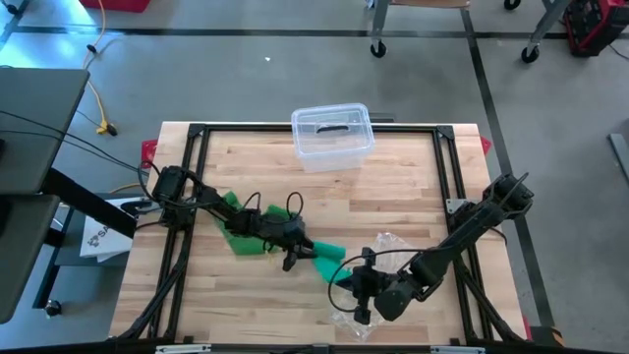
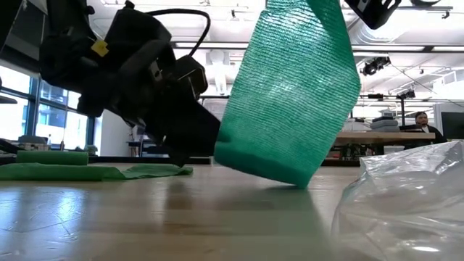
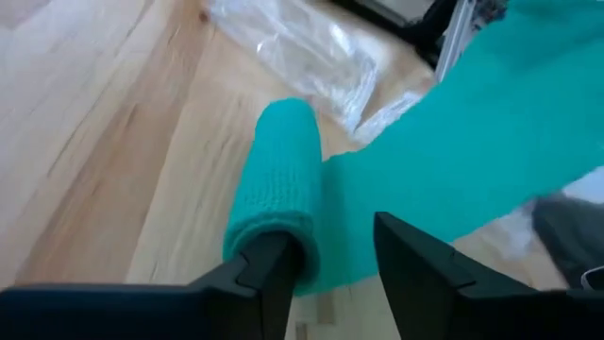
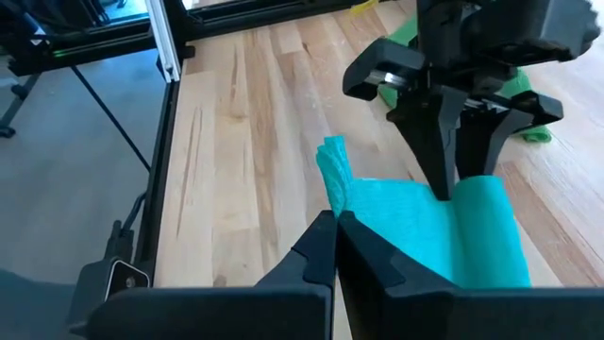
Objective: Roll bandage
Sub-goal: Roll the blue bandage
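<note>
Two grippers work one green woven bandage (image 1: 330, 252) low at centre of the plank bench (image 1: 393, 187).

The left gripper (image 3: 330, 260), parted, straddles the bandage's rolled cylinder end; the right gripper (image 4: 337, 231), pinched tight, clamps the flat mesh tail. One crinkled clear plastic wrapper (image 1: 393, 243) lies right of it; one clear lidded tub (image 1: 332, 135) sits at the bench's top edge.

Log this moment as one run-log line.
left gripper: open at bandage roll | right gripper: shut on bandage end | stage: rolling underway
</note>
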### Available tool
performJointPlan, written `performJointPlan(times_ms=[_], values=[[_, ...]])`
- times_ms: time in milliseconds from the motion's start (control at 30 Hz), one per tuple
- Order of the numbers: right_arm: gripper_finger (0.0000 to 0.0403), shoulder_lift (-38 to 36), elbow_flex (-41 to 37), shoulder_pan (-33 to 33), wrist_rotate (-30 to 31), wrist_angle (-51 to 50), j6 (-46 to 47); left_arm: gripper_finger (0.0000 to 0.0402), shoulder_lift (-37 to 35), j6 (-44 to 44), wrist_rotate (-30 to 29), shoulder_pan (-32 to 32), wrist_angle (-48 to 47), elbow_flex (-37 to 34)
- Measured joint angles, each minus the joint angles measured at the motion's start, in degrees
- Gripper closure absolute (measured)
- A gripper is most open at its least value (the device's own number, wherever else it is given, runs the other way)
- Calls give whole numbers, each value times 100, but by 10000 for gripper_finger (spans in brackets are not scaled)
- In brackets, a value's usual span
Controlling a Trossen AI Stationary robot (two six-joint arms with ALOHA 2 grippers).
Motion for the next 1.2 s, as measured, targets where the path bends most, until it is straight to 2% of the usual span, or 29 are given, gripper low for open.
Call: performJointPlan(times_ms=[500, 767, 900, 1033, 1200], values=[[403, 0, 0, 26, -20, -15, 10, 242, 0, -90, 294, 159, 195, -8], [403, 0, 0, 26, -20, -37, -11, 242, 0, 245, 861, 133, 68, -7], [403, -115, -2, 15, -15, -34, -86, 242, 0, 501, 832, 75, -94, -7], [403, -243, -2, -87, 50, -18, -183, 242, -2, 921, 541, -53, -239, -4], [403, -275, -2, -511, -89, -32, -278, 242, -2, 1147, 288, -158, -475, -2]])
